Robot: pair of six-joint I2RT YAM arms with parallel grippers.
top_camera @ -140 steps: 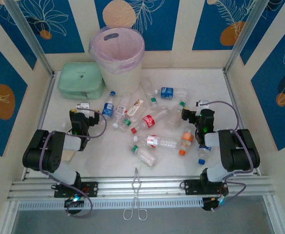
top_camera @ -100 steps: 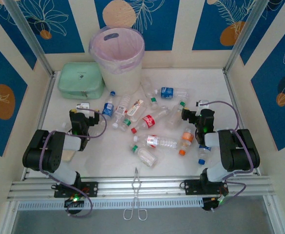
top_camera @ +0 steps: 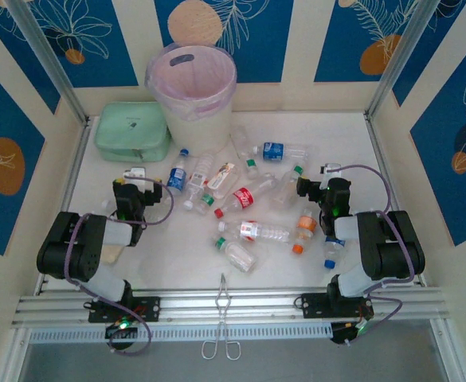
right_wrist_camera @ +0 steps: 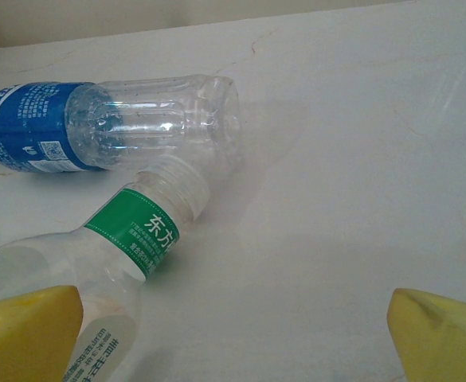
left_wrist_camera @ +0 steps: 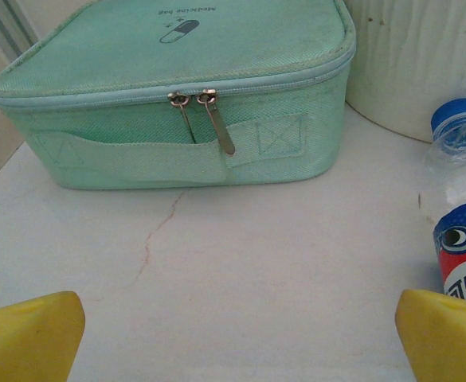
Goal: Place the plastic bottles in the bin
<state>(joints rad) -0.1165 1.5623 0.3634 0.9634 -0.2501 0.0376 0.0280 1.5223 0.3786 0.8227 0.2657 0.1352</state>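
On the table (top_camera: 177,267), bottles (top_camera: 248,196) are scattered in front of the bin (top_camera: 193,119). Left gripper (left_wrist_camera: 233,334) and right gripper (right_wrist_camera: 233,334) are spread wide, nothing held; fingertips (left_wrist_camera: 25,338) are cropped at frame corners.

Clear btls (top_camera: 247,195) scattered nr upright lined bin (top_camera: 197,119).

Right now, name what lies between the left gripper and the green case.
Only bare tabletop, faintly cracked, separates left gripper from case, per left wrist view.
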